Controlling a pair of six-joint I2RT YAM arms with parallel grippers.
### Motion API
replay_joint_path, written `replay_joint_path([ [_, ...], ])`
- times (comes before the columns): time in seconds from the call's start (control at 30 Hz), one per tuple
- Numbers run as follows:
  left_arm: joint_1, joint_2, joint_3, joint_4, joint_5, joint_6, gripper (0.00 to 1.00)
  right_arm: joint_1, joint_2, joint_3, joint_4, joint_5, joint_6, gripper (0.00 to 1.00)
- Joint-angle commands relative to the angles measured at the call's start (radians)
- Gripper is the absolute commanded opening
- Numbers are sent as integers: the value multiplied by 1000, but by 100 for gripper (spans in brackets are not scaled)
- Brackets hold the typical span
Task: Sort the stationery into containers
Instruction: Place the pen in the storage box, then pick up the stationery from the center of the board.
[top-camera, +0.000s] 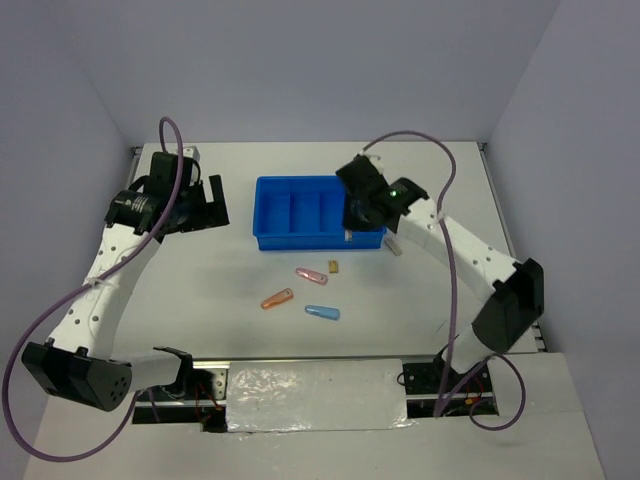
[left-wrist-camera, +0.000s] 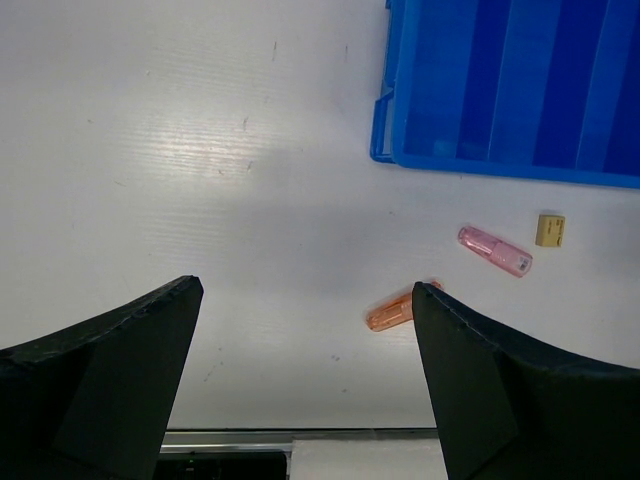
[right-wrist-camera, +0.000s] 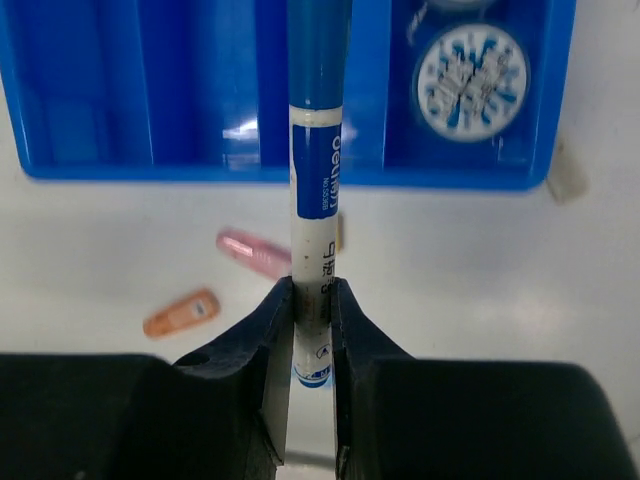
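Left arm: bent at the elbow, stretched forward from its near-left base, with the wrist turned right toward the tray's left end.
Left claw (left-wrist-camera: 308, 290): spread wide and holding nothing, hanging over bare table (left-wrist-camera: 200, 150).
Right arm: ran from its near-right base out to an elbow by the right table edge, then angled left and forward to the tray's near right corner.
Right claw (right-wrist-camera: 312, 295): pinched on the pen's lower barrel, one finger on each side.
Pen (right-wrist-camera: 318, 190): white barrel in the right claw, with the blue cap pointing straight ahead of it. The cap lay over the tray's second compartment from the right. Whether it touched the tray could not be told.
Tray (top-camera: 270, 243): blue with four compartments, directly ahead of the right claw and ahead and to the right of the left claw.
Disc (right-wrist-camera: 472, 66): blue-white, lying in the rightmost compartment, ahead and right of the right claw.
Pink capsule (right-wrist-camera: 255, 252): on the table just left of the pen, between the right claw and the tray.
Orange capsule (right-wrist-camera: 182, 313): left of the right claw and beside the left claw's right fingertip.
Blue capsule (top-camera: 322, 312): on the table behind the other capsules, well apart from both claws.
Tan block (left-wrist-camera: 550, 230): just right of the pink capsule, on the near side of the tray.
Whitish block (right-wrist-camera: 566, 170): outside the tray's near right corner, ahead and right of the right claw.
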Motion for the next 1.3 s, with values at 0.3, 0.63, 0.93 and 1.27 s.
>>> replay_joint_path([
  [0.3, 5, -40, -132, 47, 53, 17, 99, -138, 456, 459, -73, -116, -186, 17],
  [0.63, 5, -66, -198, 78, 56, 27, 99, -145, 423, 478, -70, -82, -194, 62],
  [0.93, 5, -52, -172, 29, -5, 17, 99, 59, 150, -8, 74, 15, -88, 45],
  [1.27, 5, -32, -155, 50, 58, 40, 99, 73, 214, -239, 380, -4, -74, 46],
])
